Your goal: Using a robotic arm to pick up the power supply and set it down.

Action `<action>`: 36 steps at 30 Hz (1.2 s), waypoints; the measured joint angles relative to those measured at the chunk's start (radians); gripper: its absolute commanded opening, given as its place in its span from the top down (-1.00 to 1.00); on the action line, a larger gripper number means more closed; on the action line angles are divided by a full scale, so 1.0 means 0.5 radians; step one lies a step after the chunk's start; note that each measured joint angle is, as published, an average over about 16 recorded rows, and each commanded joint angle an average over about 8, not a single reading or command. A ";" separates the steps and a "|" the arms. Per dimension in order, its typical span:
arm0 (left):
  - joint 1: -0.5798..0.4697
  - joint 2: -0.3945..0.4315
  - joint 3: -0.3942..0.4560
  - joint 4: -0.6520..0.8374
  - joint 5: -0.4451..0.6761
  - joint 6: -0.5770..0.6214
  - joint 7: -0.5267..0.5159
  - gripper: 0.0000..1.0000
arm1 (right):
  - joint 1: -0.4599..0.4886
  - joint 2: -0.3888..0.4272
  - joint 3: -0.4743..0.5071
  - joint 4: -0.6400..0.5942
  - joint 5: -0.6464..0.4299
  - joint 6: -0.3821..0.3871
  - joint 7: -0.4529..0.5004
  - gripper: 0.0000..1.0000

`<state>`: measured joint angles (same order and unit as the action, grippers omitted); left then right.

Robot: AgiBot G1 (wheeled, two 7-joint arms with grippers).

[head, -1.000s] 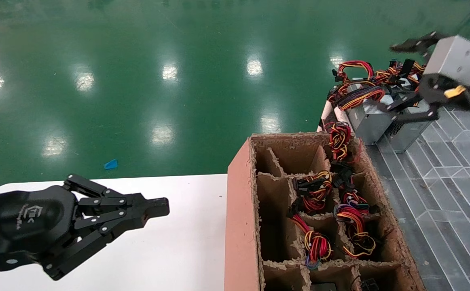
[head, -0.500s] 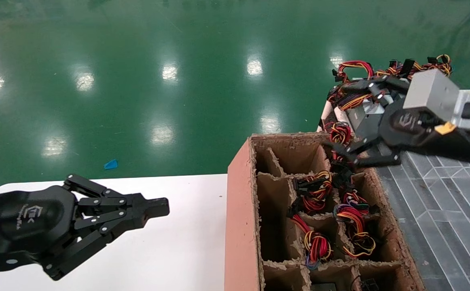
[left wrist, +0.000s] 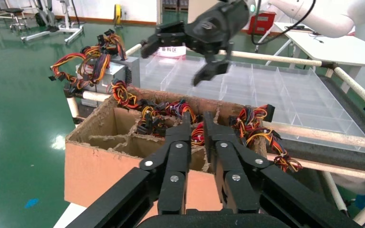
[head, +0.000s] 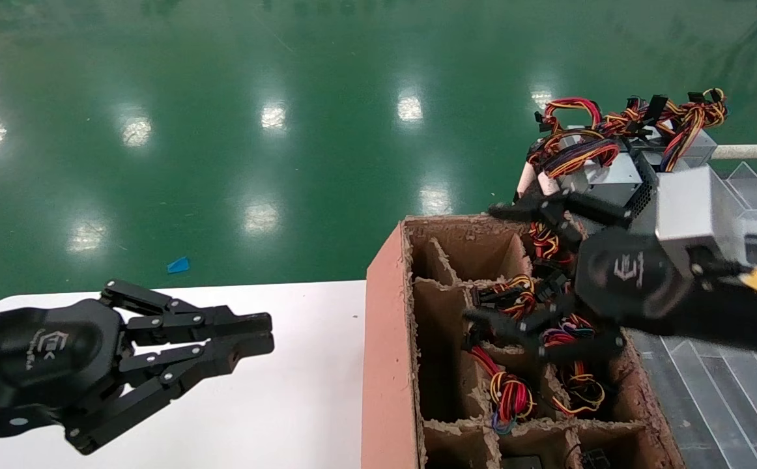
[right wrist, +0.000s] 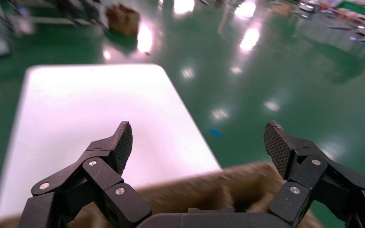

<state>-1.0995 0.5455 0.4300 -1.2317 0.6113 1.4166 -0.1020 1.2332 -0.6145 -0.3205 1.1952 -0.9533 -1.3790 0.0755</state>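
Observation:
A grey power supply (head: 603,177) with a perforated vent side and a tangle of red, yellow and black wires stands at the far end of the rack, also seen in the left wrist view (left wrist: 119,72). More wire bundles (head: 512,299) stick out of the cardboard box's compartments; what lies under them is hidden. My right gripper (head: 483,264) hangs wide open over the far compartments of the box, empty, and it shows in its own wrist view (right wrist: 197,135). My left gripper (head: 269,331) hovers over the white table, empty, its fingers a narrow gap apart (left wrist: 197,116).
The tall cardboard box (head: 385,312) with paper dividers stands between the white table (head: 287,391) and the rack of clear plastic trays (head: 730,365). A white pipe rail (head: 753,151) runs behind the rack. Green floor lies beyond, with a blue scrap (head: 178,264).
My right gripper has swung from the rack's far end down and left to above the box, staying open. My left gripper's fingers have parted slightly.

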 measured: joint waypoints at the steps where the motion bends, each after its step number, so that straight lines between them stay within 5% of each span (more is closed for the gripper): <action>1: 0.000 0.000 0.000 0.000 0.000 0.000 0.000 -1.00 | -0.022 0.000 0.006 0.012 0.031 -0.016 0.016 -1.00; 17: 0.000 0.000 0.000 0.000 0.000 0.000 0.000 -1.00 | -0.325 0.007 0.084 0.182 0.457 -0.237 0.224 -1.00; 36: 0.001 0.000 0.000 0.001 0.000 -0.001 0.000 -1.00 | -0.335 0.007 0.088 0.187 0.471 -0.245 0.231 -1.00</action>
<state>-1.0993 0.5453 0.4298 -1.2315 0.6112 1.4163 -0.1020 1.0659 -0.6109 -0.2763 1.2886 -0.7180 -1.5016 0.1912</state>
